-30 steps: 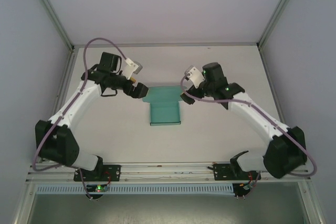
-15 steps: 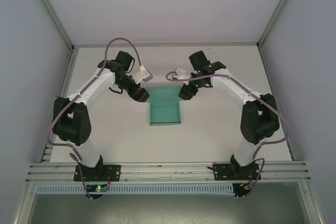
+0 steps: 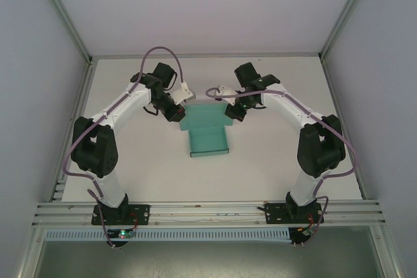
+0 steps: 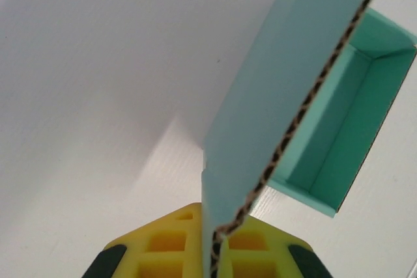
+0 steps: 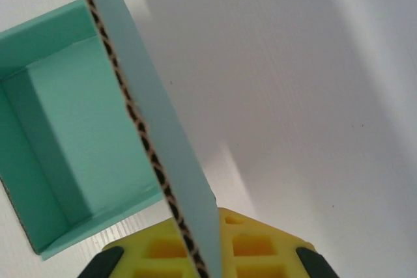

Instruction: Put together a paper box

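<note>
Paper box (image 3: 208, 131), mid-frame on matte white table (image 3: 280, 161): thin teal card, fluted brown edge, shallow open tray. Left gripper (image 4: 215, 255) and right gripper (image 5: 199, 252), with yellow pads (image 4: 163, 252), each clamped on a raised side flap.

Paper box (image 3: 208, 131) sits mid-tabletop (image 3: 273, 174), nearer the far edge. My left tool (image 3: 177, 114) and right tool (image 3: 231, 112) are clamped on its raised side flaps, so both flanks are blocked. The near middle strip is bare, free passage. The strip along the far edge is open between my arms. Enclosure walls (image 3: 39, 96) hem the left, right and far edges.
</note>
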Robot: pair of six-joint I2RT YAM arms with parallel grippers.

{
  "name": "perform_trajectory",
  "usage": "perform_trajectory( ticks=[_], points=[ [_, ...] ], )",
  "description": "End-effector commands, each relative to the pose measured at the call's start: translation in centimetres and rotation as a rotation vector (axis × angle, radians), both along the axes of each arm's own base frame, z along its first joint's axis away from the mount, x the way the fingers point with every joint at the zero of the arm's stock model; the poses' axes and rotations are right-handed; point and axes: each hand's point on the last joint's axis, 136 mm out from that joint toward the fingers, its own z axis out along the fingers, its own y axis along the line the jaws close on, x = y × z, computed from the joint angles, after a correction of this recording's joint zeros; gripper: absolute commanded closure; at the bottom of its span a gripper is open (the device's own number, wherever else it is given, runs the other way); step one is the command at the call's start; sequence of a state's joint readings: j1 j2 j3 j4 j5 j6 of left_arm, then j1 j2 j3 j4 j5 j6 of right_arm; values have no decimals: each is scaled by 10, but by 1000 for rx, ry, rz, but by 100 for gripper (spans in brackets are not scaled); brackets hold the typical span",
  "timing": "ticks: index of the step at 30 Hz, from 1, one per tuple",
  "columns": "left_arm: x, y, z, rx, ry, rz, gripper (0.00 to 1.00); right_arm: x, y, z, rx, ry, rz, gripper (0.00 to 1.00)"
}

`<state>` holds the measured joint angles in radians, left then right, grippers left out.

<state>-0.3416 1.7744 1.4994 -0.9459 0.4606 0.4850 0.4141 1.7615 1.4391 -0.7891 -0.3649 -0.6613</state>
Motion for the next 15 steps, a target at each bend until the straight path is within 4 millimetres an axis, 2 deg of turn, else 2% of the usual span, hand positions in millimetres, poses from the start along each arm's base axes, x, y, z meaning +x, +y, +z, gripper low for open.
perform_trajectory(
  ticks=[1, 4, 6, 9, 12, 15],
  points=[
    [3, -2, 9, 17, -24, 35, 100, -3, 1, 3, 18, 23, -21, 95],
    [18, 1, 20, 47, -102, 131, 100, 7, 1, 14, 24, -25, -111, 100],
    [32, 6, 29, 73, -164, 242, 100, 21, 2, 32, 54, -74, -248, 100],
    [49, 3, 47, 9, -185, 421, 100, 36, 4, 54, 122, -84, -484, 100],
    [60, -3, 53, -63, -154, 571, 100, 47, 7, 59, 192, -108, -698, 100],
    [66, -21, 52, -132, -120, 633, 100, 60, 10, 60, 248, -122, -865, 100]
  ],
)
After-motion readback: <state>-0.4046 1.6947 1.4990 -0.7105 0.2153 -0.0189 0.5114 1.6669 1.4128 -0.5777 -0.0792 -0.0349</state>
